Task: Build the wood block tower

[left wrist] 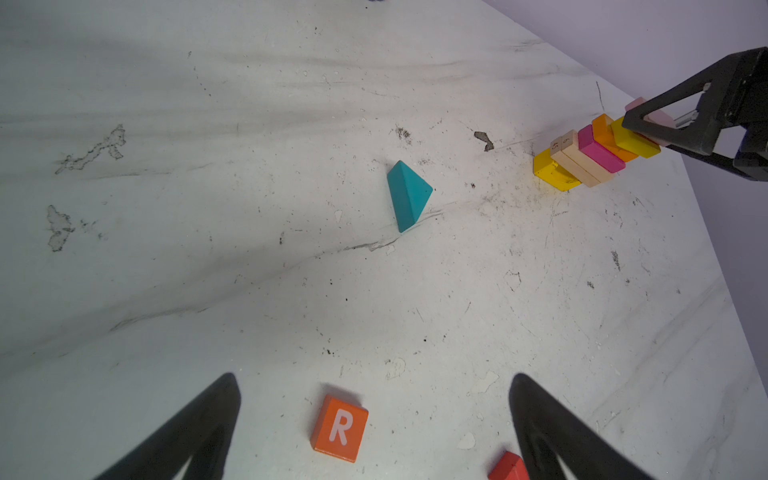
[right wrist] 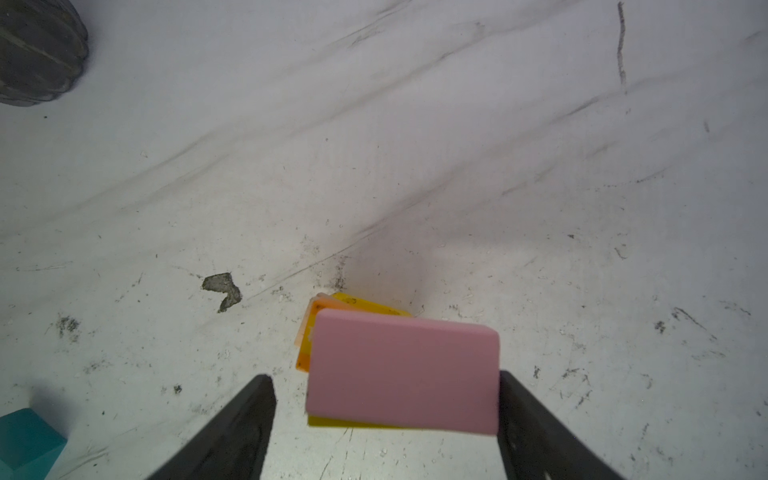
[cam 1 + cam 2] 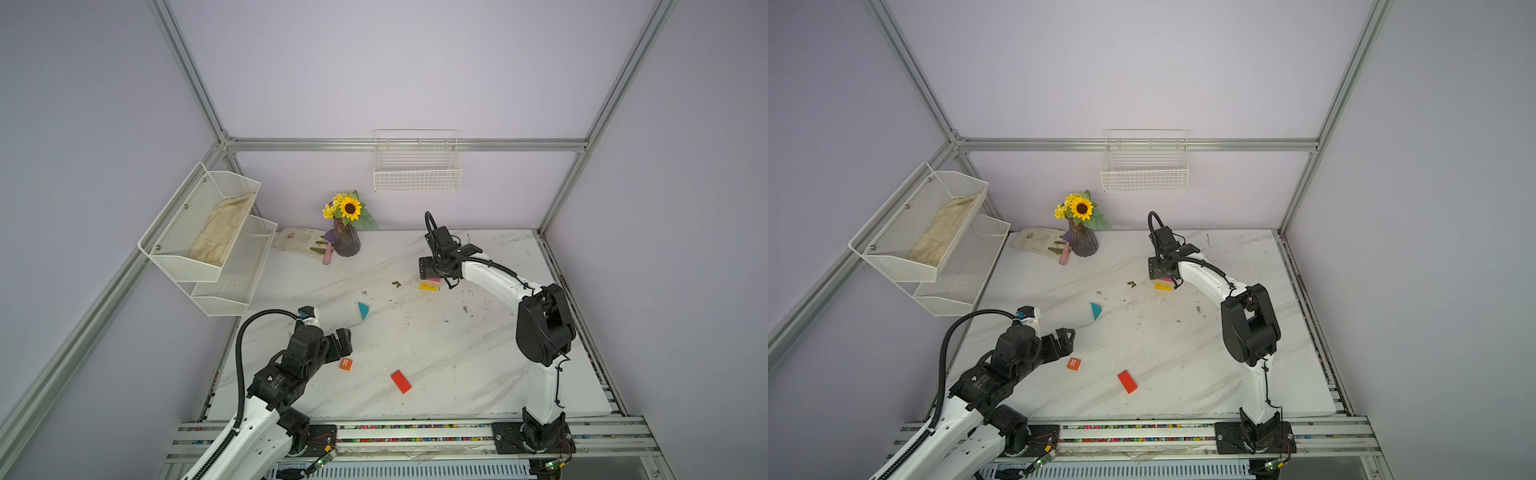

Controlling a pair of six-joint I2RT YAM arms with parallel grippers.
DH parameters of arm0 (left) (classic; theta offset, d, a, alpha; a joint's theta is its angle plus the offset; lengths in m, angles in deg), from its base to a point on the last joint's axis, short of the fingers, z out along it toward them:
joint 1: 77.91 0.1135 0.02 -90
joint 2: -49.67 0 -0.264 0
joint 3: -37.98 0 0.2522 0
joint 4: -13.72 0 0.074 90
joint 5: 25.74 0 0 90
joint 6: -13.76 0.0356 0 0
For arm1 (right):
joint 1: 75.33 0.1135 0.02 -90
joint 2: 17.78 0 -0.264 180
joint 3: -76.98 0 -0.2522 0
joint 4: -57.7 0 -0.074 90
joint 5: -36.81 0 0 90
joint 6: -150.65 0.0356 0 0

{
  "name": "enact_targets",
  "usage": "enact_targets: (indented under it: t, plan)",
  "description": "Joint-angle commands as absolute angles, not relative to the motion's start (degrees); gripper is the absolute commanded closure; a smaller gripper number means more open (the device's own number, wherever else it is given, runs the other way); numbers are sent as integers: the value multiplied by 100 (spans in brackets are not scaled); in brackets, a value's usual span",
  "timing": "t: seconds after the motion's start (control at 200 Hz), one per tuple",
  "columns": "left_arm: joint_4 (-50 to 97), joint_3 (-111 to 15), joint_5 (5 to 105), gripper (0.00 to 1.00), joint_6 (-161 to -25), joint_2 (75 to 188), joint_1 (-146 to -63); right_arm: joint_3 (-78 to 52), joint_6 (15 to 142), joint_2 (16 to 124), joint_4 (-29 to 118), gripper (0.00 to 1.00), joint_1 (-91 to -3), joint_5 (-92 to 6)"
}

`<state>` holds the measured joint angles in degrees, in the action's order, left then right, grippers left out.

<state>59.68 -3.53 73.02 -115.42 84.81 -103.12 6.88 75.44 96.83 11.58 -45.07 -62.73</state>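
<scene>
The tower [image 3: 430, 285] [image 3: 1163, 285] stands at the back right of the table; in the left wrist view it [image 1: 590, 156] shows yellow, tan, magenta, orange and yellow slabs. A pink slab [image 2: 403, 374] lies on top. My right gripper [image 2: 384, 377] [image 3: 433, 275] is open astride that pink slab, with a gap at one finger. My left gripper [image 1: 374, 380] [image 3: 338, 345] hangs open above the orange R cube [image 1: 340, 429] [image 3: 345, 364]. A red block [image 3: 401, 381] [image 1: 508, 467] and a teal triangle [image 3: 363, 310] [image 1: 408, 195] lie loose on the table.
A vase of sunflowers [image 3: 346, 239] stands at the back, beside a pale cloth [image 3: 297, 240]. A white mesh shelf rack [image 3: 208, 241] hangs on the left wall and a wire basket [image 3: 417, 166] on the back wall. The tabletop [image 3: 457, 353] is scuffed marble.
</scene>
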Motion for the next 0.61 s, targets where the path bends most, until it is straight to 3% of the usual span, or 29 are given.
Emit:
enact_targets:
  t: [0.0,0.6]
  plan:
    - [5727,-275,7350,0,-11432,8456,-10333,641,7640,9596,1107,16,-4536,-6229]
    - [5709,-335,7421,0,-11429,8559,-10332,509,8166,9387,1047,24,-4536,-6002]
